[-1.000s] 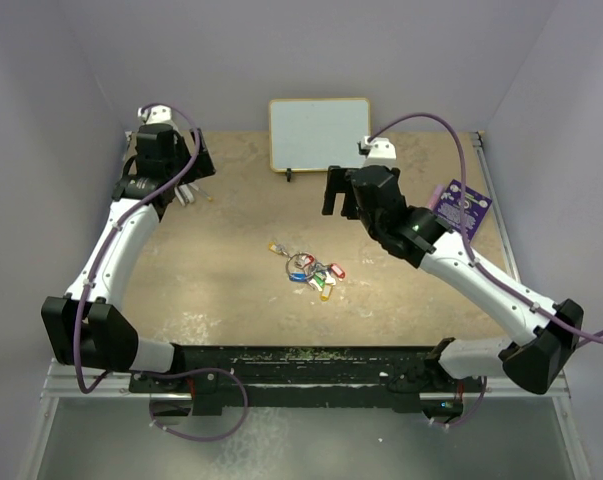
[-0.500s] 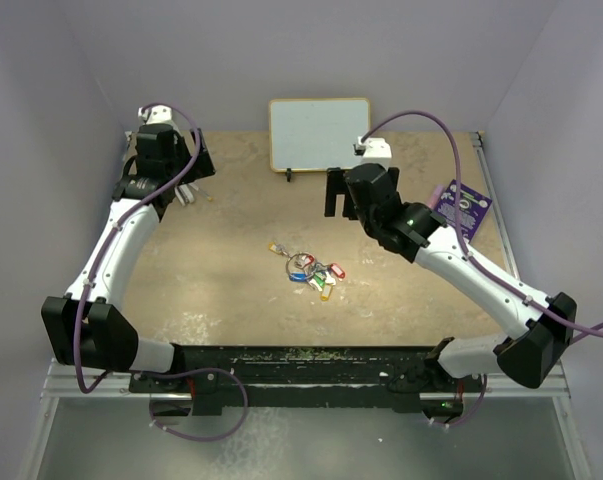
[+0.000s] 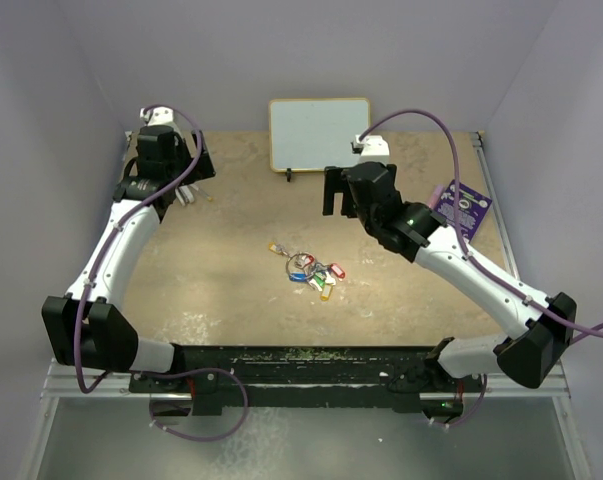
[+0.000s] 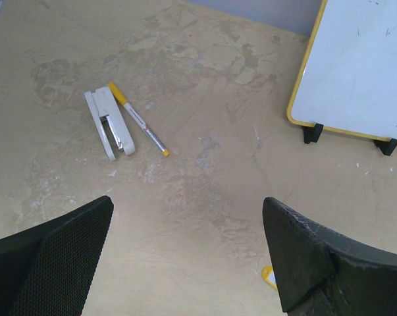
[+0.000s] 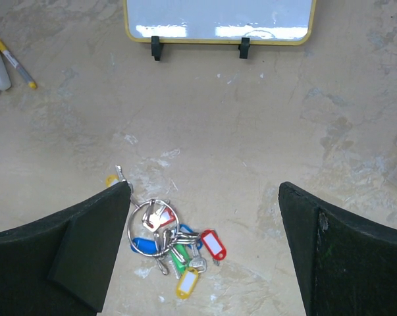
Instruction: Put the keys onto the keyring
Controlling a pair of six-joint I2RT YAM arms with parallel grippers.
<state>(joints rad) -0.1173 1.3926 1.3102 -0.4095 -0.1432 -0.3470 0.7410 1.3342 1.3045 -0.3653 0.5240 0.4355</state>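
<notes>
Your right gripper (image 5: 205, 197) nearer, spread wide, empty; keys (image 5: 182, 253) bunched at keyring (image 5: 147, 227), lower centre between its fingers. Left gripper (image 4: 188, 217) wide, empty.

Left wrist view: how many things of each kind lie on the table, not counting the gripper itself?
whiteboard: 1
white stapler: 1
marker pen: 1
yellow key tag, only partly seen: 1
Total: 4

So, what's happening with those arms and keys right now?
Left gripper, right gripper open, empty. Coloured-tag silver keys bunched at thin silver wire keyring, untouched. White stapler, yellow marker far aside.
</notes>
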